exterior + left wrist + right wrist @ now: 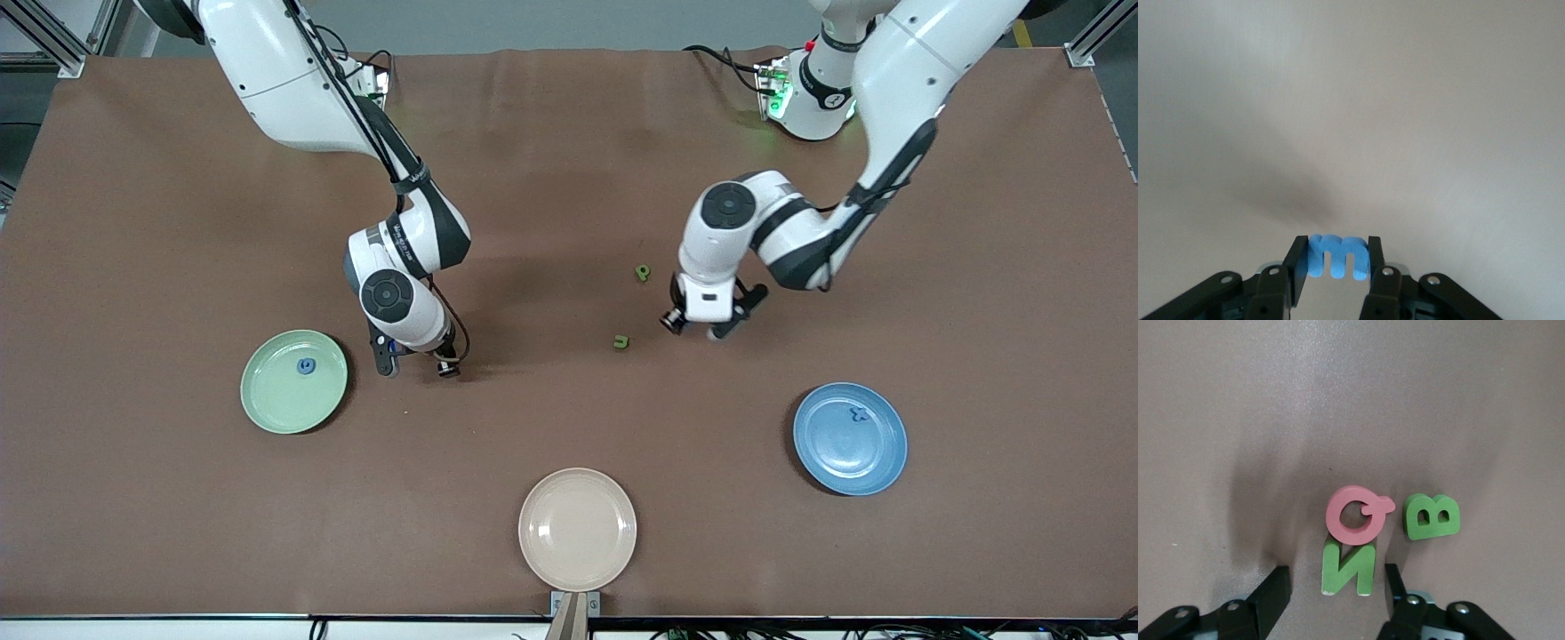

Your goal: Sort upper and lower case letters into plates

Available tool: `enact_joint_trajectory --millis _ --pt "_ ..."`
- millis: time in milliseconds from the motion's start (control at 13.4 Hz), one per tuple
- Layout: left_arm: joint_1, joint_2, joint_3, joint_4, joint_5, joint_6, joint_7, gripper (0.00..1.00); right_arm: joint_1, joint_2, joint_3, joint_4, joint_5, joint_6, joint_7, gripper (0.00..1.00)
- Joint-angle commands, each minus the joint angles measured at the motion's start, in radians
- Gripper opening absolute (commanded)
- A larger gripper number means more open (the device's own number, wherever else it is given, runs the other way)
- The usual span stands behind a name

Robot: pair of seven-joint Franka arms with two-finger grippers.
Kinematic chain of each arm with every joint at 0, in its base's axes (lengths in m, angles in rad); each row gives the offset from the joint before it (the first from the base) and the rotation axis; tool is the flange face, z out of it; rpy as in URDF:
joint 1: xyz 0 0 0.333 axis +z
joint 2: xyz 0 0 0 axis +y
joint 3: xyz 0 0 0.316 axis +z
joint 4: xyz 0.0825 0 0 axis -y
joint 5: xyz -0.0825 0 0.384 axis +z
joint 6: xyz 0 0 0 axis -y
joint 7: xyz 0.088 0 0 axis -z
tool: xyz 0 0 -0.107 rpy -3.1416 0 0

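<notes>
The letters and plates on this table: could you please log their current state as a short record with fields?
left claw: shut on blue m, over bare table
right claw: open, around green N
red Q: lying partly on the N
green B: flat on table beside the Q
green p: loose on table, mid-table
green u: loose, nearer the front camera than the p
pale green plate: holds one blue letter
blue plate: holds one blue letter
beige plate: no letters

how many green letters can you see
4: p and u on the table beside the left gripper; N between the open right gripper's fingers, B beside it. Arms may hide others.
</notes>
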Motion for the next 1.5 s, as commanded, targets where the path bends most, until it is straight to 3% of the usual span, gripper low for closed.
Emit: enact_joint_trajectory --millis 0,75,150,449,599,674,749,823,898,973,1198,1422 --pt "0.119 -0.005 -0.009 0.064 0.016 -0.024 0.178 0.0 0.002 -0.009 -0.002 -0.018 0.0 -0.046 -0.052 0.3" --pt "0.157 0.004 -0.004 0.09 0.015 -0.026 0.255 0.0 -0.003 -0.01 -0.002 -0.017 0.0 -0.046 -0.051 0.11" --pt "0.197 0.03 -0.004 0.12 0.015 -0.029 0.322 0.0 -0.004 -0.015 -0.002 -0.017 0.0 -0.049 -0.054 0.01" --pt "0.24 0.15 0.029 0.286 0.016 -0.104 0.501 0.03 -0.067 -0.076 -0.007 0.005 0.0 -0.152 -0.173 0.0" --pt "0.24 0.177 0.068 0.315 0.018 -0.11 0.561 0.07 -0.104 -0.091 -0.007 0.061 0.001 -0.264 -0.247 0.0" --pt "0.237 0.183 0.08 0.32 0.016 -0.11 0.571 0.14 -0.13 -0.101 -0.007 0.092 0.001 -0.328 -0.291 0.0" --pt "0.237 0.191 0.088 0.335 0.016 -0.112 0.573 0.29 -0.161 -0.111 -0.007 0.106 0.001 -0.374 -0.354 0.0" --pt "0.237 0.194 0.089 0.34 0.015 -0.112 0.572 0.48 -0.188 -0.128 -0.008 0.108 0.0 -0.397 -0.431 0.0" --pt "0.237 0.199 0.092 0.34 0.015 -0.112 0.564 0.83 -0.217 -0.136 -0.01 0.103 0.0 -0.405 -0.507 0.0" --pt "0.239 0.197 0.092 0.338 0.013 -0.113 0.561 1.0 -0.243 -0.134 -0.011 0.098 -0.009 -0.405 -0.566 0.0" --pt "0.231 0.188 0.085 0.332 0.002 -0.144 0.547 1.0 -0.285 -0.124 -0.011 0.056 -0.069 -0.346 -0.617 0.0" --pt "0.087 0.188 0.085 0.347 -0.001 -0.17 0.331 1.0 -0.316 -0.102 -0.011 0.019 -0.106 -0.263 -0.651 0.01"
